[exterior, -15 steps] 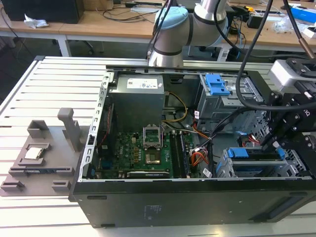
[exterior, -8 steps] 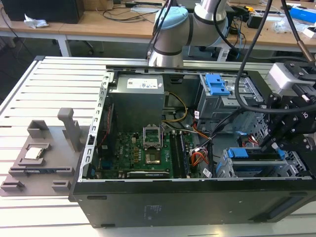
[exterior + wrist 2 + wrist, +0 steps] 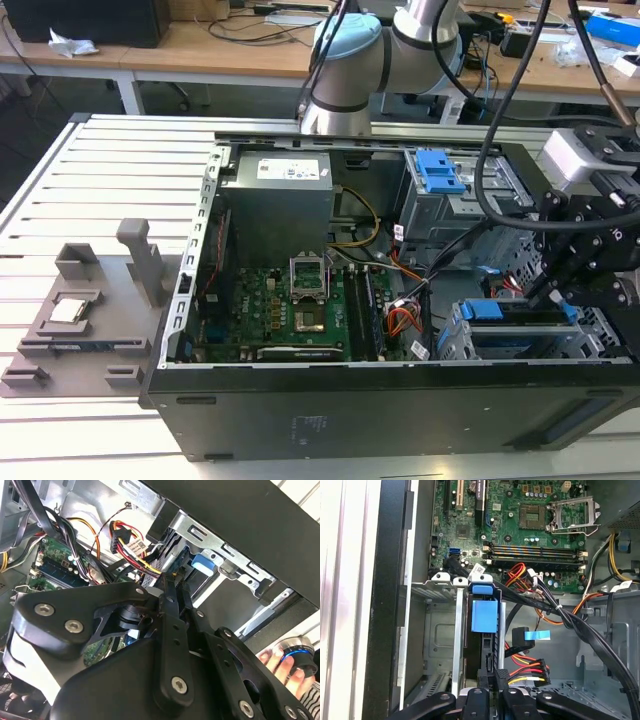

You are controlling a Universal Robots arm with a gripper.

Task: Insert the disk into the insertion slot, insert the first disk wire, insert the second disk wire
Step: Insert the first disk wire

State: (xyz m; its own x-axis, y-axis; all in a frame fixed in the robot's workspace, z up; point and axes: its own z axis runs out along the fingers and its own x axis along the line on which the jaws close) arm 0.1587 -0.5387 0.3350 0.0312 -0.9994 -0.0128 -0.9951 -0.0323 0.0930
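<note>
Blue plastic carrier framing the disk (image 3: 500,311), set on edge and sunk well into the insertion slot (image 3: 455,342), the low grey perforated cage. Sits between the slot's metal rails in the first wrist view, blue end tab (image 3: 484,616) facing away from the slot's mouth toward the motherboard (image 3: 530,525).

Black gripper (image 3: 553,295) directly over the slot, tips down at the disk's exposed edge. Touches it or hovers just clear; cannot tell which. Fingers (image 3: 486,681) drawn nearly together in both wrist views, only a thin gap between them, far narrower than the disk's thickness. Grips nothing that can be made out. Same closed pair (image 3: 170,610) in the second wrist view, pointing along the slot toward the blue tab (image 3: 202,562).

Loose bundle of red, yellow and orange wires (image 3: 525,667) just beside the slot, on its long side, plug ends free of the disk as far as can be seen. Flat blue cable end (image 3: 537,635) close by, also beside the slot.

Taller grey metal box (image 3: 450,210) with a ribbed blue latch (image 3: 440,172) behind the slot, apart from it. Power supply (image 3: 278,195) well apart from the slot, past the motherboard.

Person's hand (image 3: 277,664) outside the case wall next to the slot, resting on a round knob with a blue ring (image 3: 296,655).
</note>
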